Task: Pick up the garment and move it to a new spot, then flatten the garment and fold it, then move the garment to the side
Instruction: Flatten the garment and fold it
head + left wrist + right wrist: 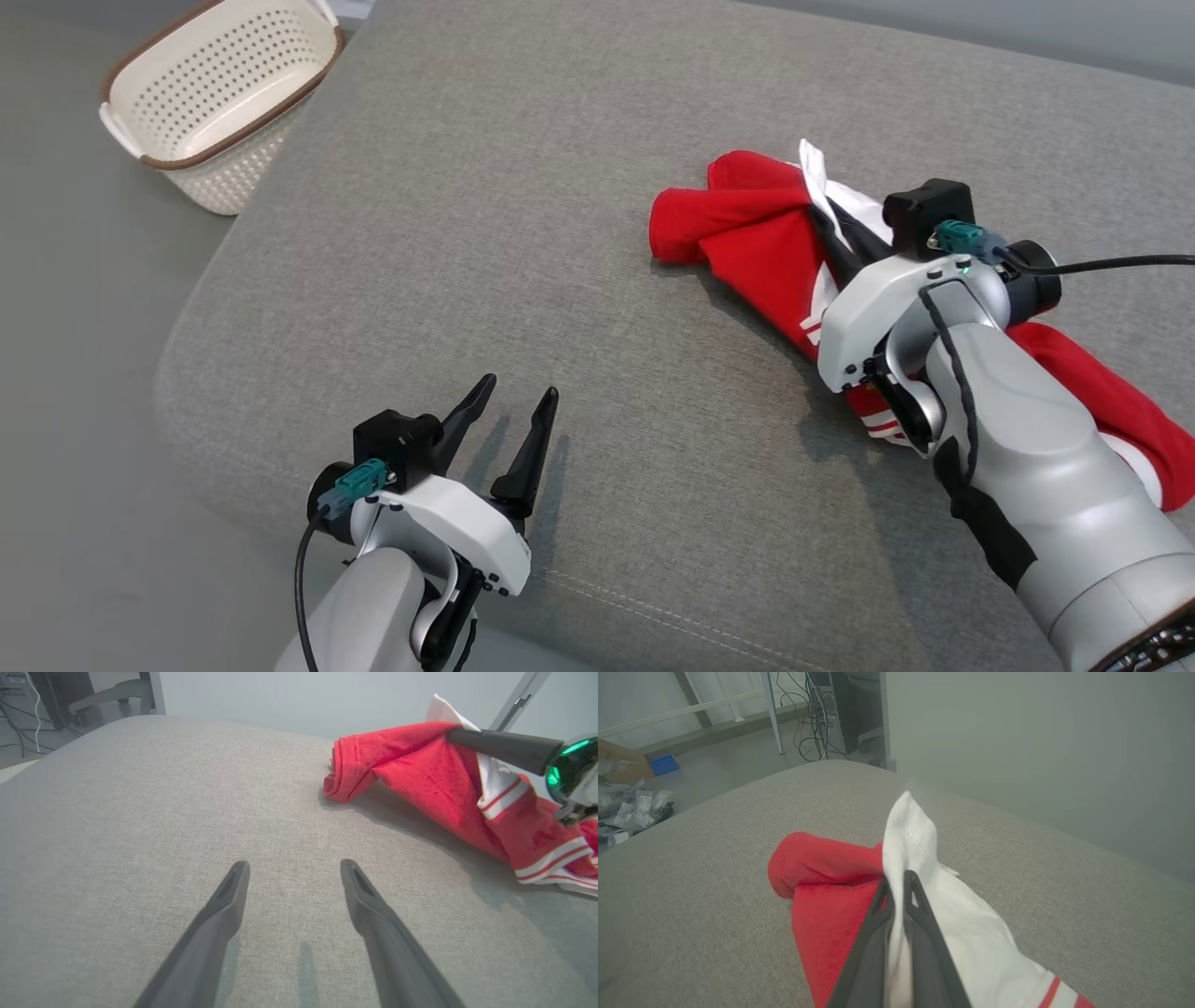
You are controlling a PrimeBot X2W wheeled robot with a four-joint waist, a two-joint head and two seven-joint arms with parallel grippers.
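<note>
Grey woven upholstery covers the cushion (560,233) on which the work lies, its rounded corner curving toward 8 o'clock in the head view. At 10 o'clock, just beside the cushion's edge, stands a white perforated basket (224,93) with a brown rim. The garment (747,243), red with white panels and red-and-white striped trim, lies bunched at 3 o'clock on the cushion and stretches toward 4 o'clock under the right forearm (1027,439). The right hand (900,879) has its two dark fingers (873,947) pressed together on a white fold of the garment, pinching it. In the right wrist view that fold pokes up past the fingertips, with a red roll of cloth at 9 o'clock of it. The left hand (518,392) hovers low at 7 o'clock, well apart from the garment, its fingers spread over bare cushion.
</note>
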